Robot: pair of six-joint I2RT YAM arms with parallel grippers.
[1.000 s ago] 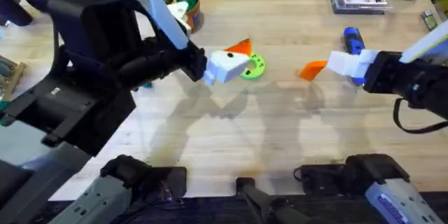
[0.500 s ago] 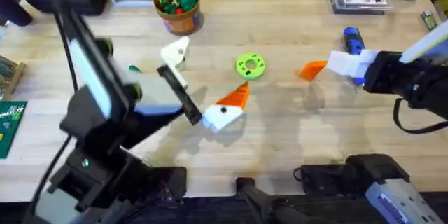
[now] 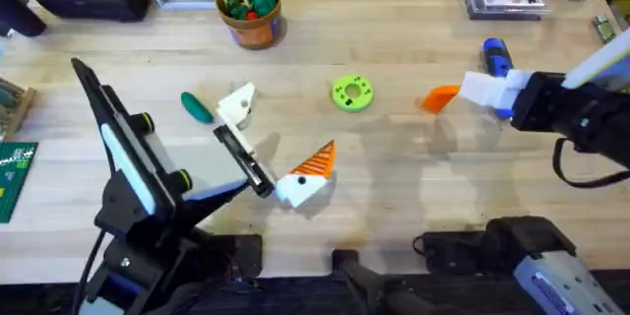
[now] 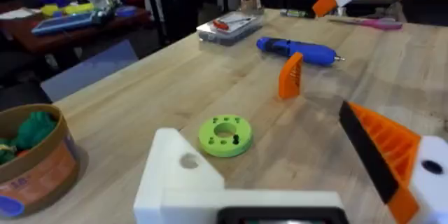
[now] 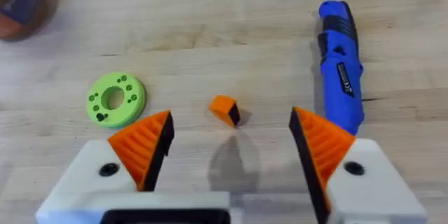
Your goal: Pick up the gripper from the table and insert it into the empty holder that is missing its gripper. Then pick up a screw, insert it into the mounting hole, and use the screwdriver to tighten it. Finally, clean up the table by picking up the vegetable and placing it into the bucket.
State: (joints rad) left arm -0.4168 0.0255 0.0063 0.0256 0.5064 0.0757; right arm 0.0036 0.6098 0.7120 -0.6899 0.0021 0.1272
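The loose orange gripper [image 5: 225,110] stands on end on the table, directly ahead of the right gripper [image 5: 231,136] and centred between its spread, empty fingers. The left gripper [image 3: 266,148], one holder [image 3: 236,104] bare, is released and farther away.

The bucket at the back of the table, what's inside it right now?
Inside the bucket sit green toy pieces with an orange one at the front. Whatever lies beneath them is covered.
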